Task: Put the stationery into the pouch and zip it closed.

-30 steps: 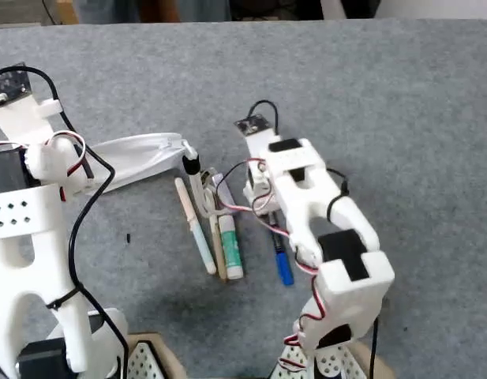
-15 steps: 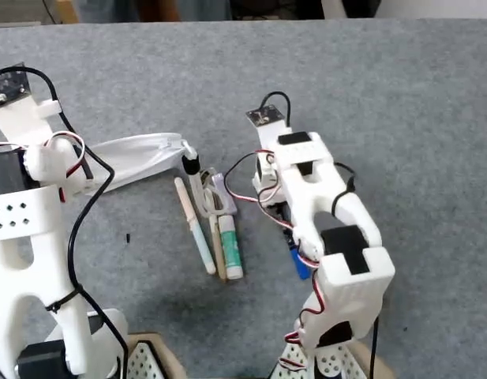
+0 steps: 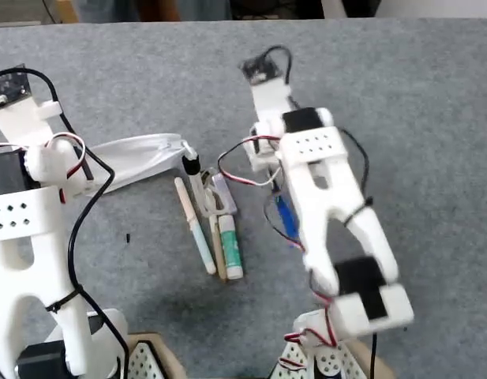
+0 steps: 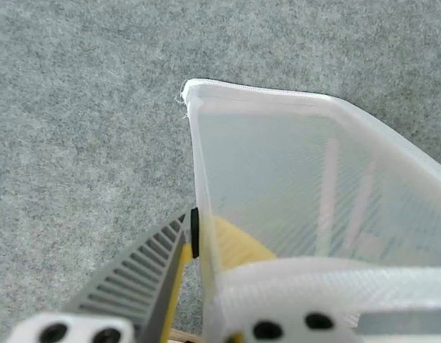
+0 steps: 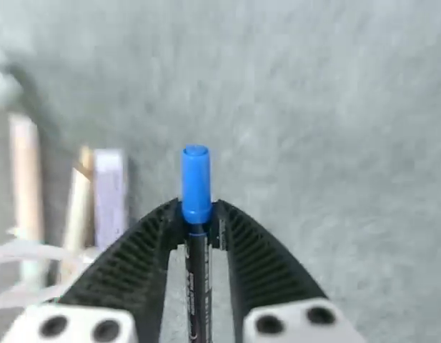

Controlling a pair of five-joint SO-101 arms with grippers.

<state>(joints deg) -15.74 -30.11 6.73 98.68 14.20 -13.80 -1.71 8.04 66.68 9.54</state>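
The right end effector [image 5: 196, 211] is clenched on a blue-capped pen [image 5: 196, 175]. Its two ribbed fingers [image 5: 134, 261] press the dark barrel just below the cap, and the cap sticks out past the fingertips. In the high view the pen [image 3: 286, 217] shows under the right arm, lifted clear of the grey desk [image 3: 401, 95].

The left end effector [image 4: 199, 246] grasps the white mesh pouch [image 4: 277, 164]. The grey ribbed finger [image 4: 145, 275] lies against the outside of the pouch wall near one corner, and the wall runs between the jaws. From that grip the pouch [image 3: 140, 158] stretches across the desk towards the right arm, and its far end stops just short of the loose stationery.

The remaining stationery lies in a tight cluster on the desk between the two end effectors, closer to the right one:
- A black-capped stick [image 3: 194, 170] lies nearest the end of the pouch.
- A slim peach-and-pale-blue pen [image 3: 194, 225] lies on the side towards the left end effector.
- A wooden pencil [image 3: 218, 249] and a green-and-white tube [image 3: 231, 249] lie side by side, touching or nearly so.
- A small pale block [image 3: 223, 193] sits closest to the held pen.

In the right wrist view the block [image 5: 109, 189] and the pencil [image 5: 77, 207] lie on the desk beyond and to one side of the fingertips.
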